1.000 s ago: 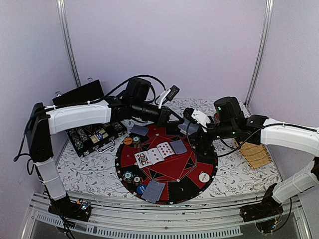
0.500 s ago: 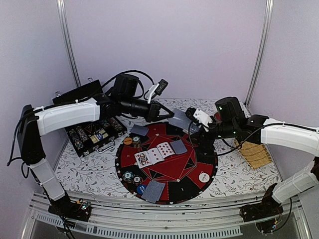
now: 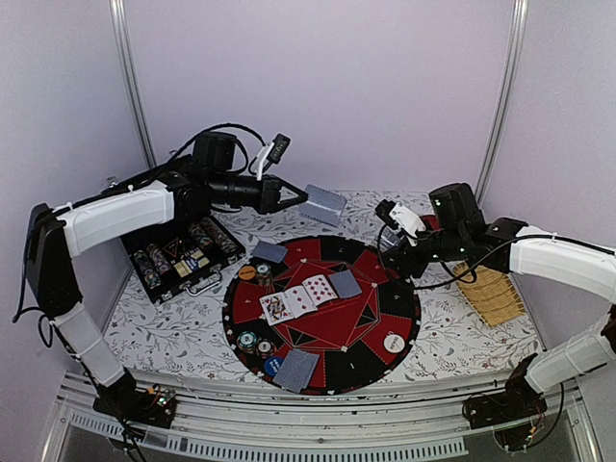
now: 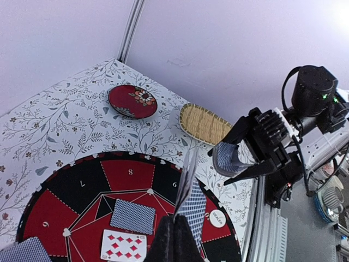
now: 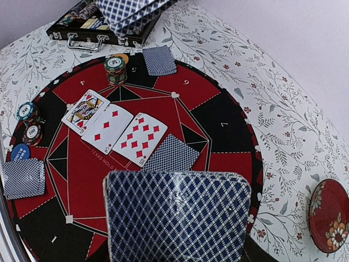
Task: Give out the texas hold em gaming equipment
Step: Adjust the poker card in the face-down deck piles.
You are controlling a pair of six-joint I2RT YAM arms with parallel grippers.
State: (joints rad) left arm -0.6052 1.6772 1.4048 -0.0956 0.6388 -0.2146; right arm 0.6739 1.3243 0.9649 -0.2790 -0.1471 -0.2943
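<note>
A round red and black poker mat (image 3: 375, 313) holds three face-up cards (image 3: 298, 296) and a face-down card (image 3: 345, 282) at its middle. More face-down cards lie at the far rim (image 3: 270, 252) and near rim (image 3: 296, 369). Chip stacks (image 3: 263, 274) (image 3: 248, 340), an orange button (image 3: 247, 272), a blue button (image 3: 273, 366) and a white dealer button (image 3: 394, 342) sit on the mat. My left gripper (image 3: 289, 197) is shut on a thin packet of cards (image 3: 322, 204), in the air behind the mat. My right gripper (image 3: 393, 245) is shut on the deck (image 5: 177, 215) over the mat's right rim.
An open black case (image 3: 183, 260) with chips stands left of the mat. A straw-coloured slatted mat (image 3: 491, 294) lies at the right. A dark red plate (image 5: 327, 215) sits on the floral tablecloth beyond the mat. Walls close the back and sides.
My left gripper has drawn back to the left and upward with its packet of cards, away from the right gripper. The right gripper has shifted slightly right with the deck.
</note>
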